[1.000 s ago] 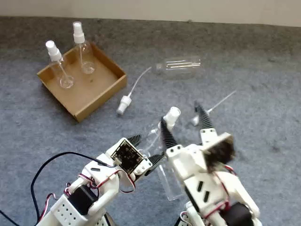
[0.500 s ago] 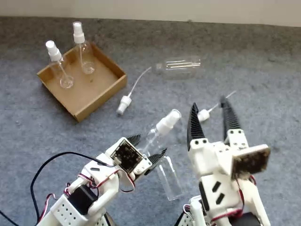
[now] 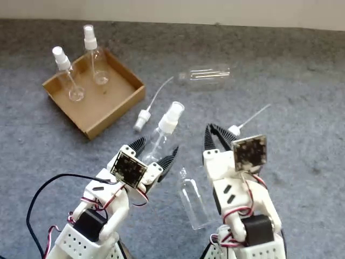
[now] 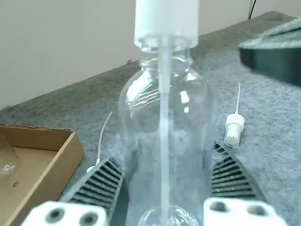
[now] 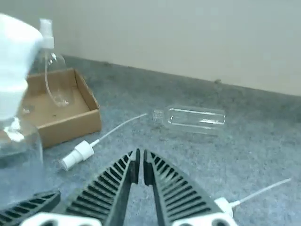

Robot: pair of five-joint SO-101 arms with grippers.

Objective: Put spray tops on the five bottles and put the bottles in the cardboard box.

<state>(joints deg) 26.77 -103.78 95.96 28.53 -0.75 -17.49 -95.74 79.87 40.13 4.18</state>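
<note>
A shallow brown cardboard box (image 3: 108, 105) holds 2 clear capped bottles (image 3: 69, 75) upright, a 3rd capped bottle (image 3: 161, 132) leans tilted in the left gripper (image 3: 155, 152), 2 open bottles (image 3: 205, 74) lie on their sides, and 2 loose spray tops (image 3: 143, 120) lie on the carpet, 1 near the box.

The light is soft but uneven across the high view — the grey carpet (image 3: 291, 59) is darker in a band along the wall, and the cardboard box (image 3: 116, 110) throws only a faint, soft-edged shadow. Glare stays small: thin white glints run along the clear bottle (image 3: 205, 74) in the upper middle of the frame, and bright streaks sit on the near bottle (image 4: 141, 122) in the left wrist view. In the right wrist view the white spray top (image 5: 16, 56) is nearly washed out — as bright as the pale wall (image 5: 188, 33).
</note>
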